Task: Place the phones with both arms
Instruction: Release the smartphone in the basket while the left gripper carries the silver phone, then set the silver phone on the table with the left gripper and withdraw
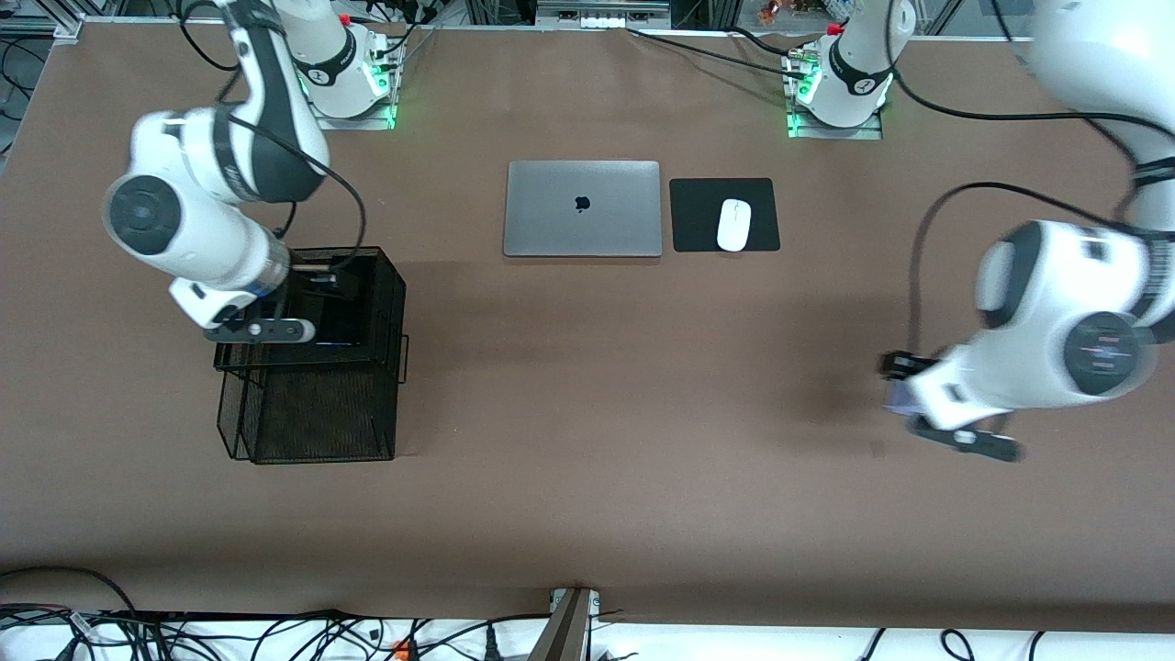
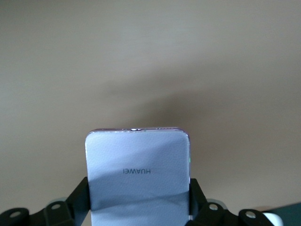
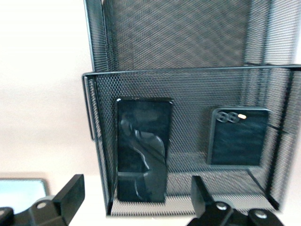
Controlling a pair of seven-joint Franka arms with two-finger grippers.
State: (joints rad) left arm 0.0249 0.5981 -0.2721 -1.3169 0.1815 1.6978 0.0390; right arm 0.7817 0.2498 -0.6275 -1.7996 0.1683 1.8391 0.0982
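A black mesh basket [image 1: 312, 413] [image 3: 188, 89] stands toward the right arm's end of the table. Inside it, in the right wrist view, the long slim black slab phone [image 3: 143, 141] and the small squarish black flip phone [image 3: 239, 136] rest side by side. My right gripper [image 1: 317, 317] [image 3: 137, 190] hangs open over the basket, its fingers apart on either side of the slab phone's end and touching nothing. Over the table's left-arm end, my left gripper [image 1: 904, 393] [image 2: 138, 197] is shut on the pale lilac-white flip phone [image 1: 897, 397] [image 2: 138, 169].
A closed silver laptop [image 1: 583, 208] lies near the arms' bases at mid-table. Beside it a white mouse [image 1: 733, 224] sits on a black pad [image 1: 695, 216]. Brown tabletop stretches between the basket and the left arm.
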